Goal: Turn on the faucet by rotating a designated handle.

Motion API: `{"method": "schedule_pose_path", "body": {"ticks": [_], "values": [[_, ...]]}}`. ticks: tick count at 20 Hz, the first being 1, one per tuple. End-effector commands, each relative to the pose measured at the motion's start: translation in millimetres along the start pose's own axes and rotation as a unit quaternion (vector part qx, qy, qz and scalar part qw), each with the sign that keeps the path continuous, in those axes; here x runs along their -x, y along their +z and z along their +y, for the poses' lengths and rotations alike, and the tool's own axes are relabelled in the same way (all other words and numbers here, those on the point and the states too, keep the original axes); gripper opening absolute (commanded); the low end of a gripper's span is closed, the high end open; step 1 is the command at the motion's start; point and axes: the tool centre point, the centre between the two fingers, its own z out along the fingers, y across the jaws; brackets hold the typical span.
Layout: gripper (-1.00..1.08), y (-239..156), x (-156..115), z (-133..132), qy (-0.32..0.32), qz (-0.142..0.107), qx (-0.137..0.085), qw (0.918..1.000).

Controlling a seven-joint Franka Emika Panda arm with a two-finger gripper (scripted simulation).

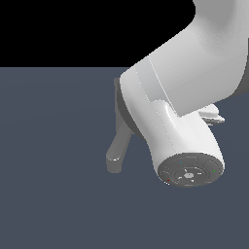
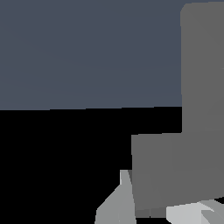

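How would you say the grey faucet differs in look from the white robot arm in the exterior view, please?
The faucet is dull, matte grey, while the robot arm is glossy white with highlights. The faucet looks slim, with a straight spout ending low; the arm is far bulkier and fills the exterior view's right. The faucet is largely hidden behind the arm, which stands in full sight. Both have rounded, smooth forms.

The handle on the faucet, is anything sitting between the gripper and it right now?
Cannot tell. In the exterior view the white arm covers most of the faucet; only its straight spout and part of an upright piece behind it show, and the handle is hidden. The wrist view shows flat grey faucet surfaces close to the pale fingers, with no separate object between.
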Motion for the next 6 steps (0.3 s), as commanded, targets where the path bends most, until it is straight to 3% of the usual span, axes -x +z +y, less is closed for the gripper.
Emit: {"method": "schedule_pose_path", "body": {"ticks": [1, 6], "values": [[-1.0, 0, -11, 5, -0.004, 0.007, 0.011, 0.9999], [-1.0, 0, -22, 1, -0.006, 0.009, 0.014, 0.9998]]}}
